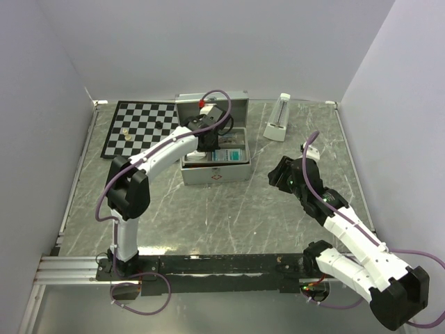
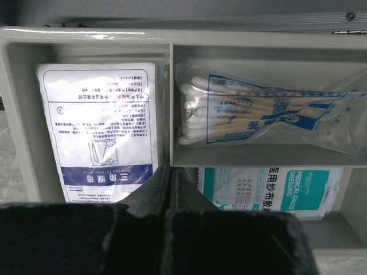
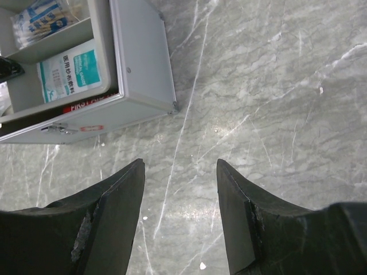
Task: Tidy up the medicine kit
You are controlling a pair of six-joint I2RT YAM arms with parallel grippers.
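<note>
The medicine kit (image 1: 215, 174), a silver aluminium case, stands open at the back middle with its lid (image 1: 212, 104) up. A grey tray (image 2: 172, 37) sits inside it. The tray holds a white bandage packet (image 2: 100, 129) on the left and a bag of cotton swabs (image 2: 252, 112) on the right. A teal gauze dressing packet (image 2: 275, 186) lies below the swabs. My left gripper (image 1: 207, 142) is inside the case, its fingertips (image 2: 168, 172) shut together at the tray's divider with nothing seen between them. My right gripper (image 3: 180, 172) is open and empty over the bare table, to the right of the case (image 3: 143, 63).
A black-and-white chessboard (image 1: 142, 129) with two small round pieces lies at the back left. A white wedge-shaped object (image 1: 278, 120) stands at the back right. A red edge (image 3: 86, 103) shows under the tray in the case. White walls enclose the marble table (image 1: 229, 216).
</note>
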